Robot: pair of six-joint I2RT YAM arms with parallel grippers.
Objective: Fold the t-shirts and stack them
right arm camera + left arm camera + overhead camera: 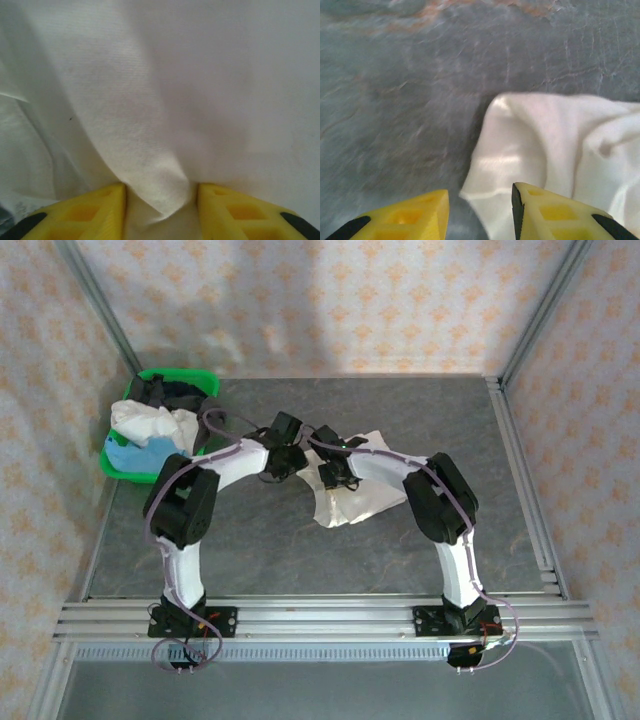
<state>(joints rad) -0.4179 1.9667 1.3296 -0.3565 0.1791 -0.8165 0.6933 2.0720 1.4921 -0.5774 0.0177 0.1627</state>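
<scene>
A shiny white t-shirt lies crumpled on the grey table between my two arms. My left gripper hovers at the shirt's left edge. In the left wrist view its yellow fingers stand apart over the table, and a corner of the white t-shirt lies between and beyond them, unpinched. My right gripper is down on the shirt. In the right wrist view a raised fold of the white cloth sits between its separated fingers.
A green plastic basket stands at the table's back left corner, holding a white t-shirt, a light blue one and a black one. Metal rails run along the near edge, and patterned walls enclose the table.
</scene>
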